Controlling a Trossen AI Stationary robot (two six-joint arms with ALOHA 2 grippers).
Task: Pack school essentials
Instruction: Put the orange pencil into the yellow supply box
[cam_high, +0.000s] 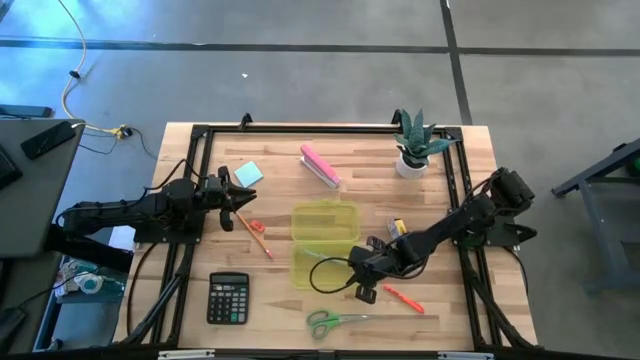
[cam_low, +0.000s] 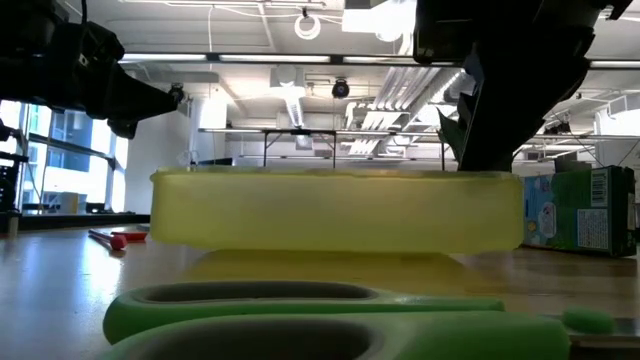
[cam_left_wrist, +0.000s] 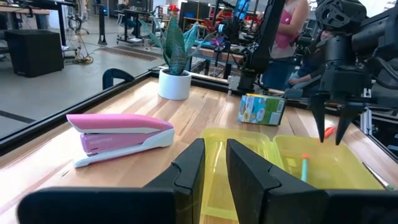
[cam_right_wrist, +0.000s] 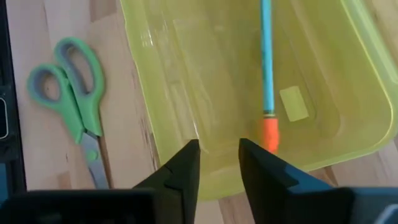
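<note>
A teal pencil (cam_right_wrist: 267, 59) lies inside the yellow case (cam_high: 322, 243) mid-table; green scissors (cam_high: 330, 321) lie nearby on pale wood. The right gripper (cam_right_wrist: 217, 163) hovers above, slightly parted, empty. The left gripper (cam_left_wrist: 214, 163), likewise parted, faces a pink stapler (cam_left_wrist: 118, 134); a workshop lies beyond.

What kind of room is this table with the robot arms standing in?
Most likely a robotics lab or workshop. The butcher-block wooden table stands on bare grey concrete floor; the low view shows exposed ceiling pipes and strip lights, and beyond the table stand other dark machine rigs and a person in a pink top.
</note>
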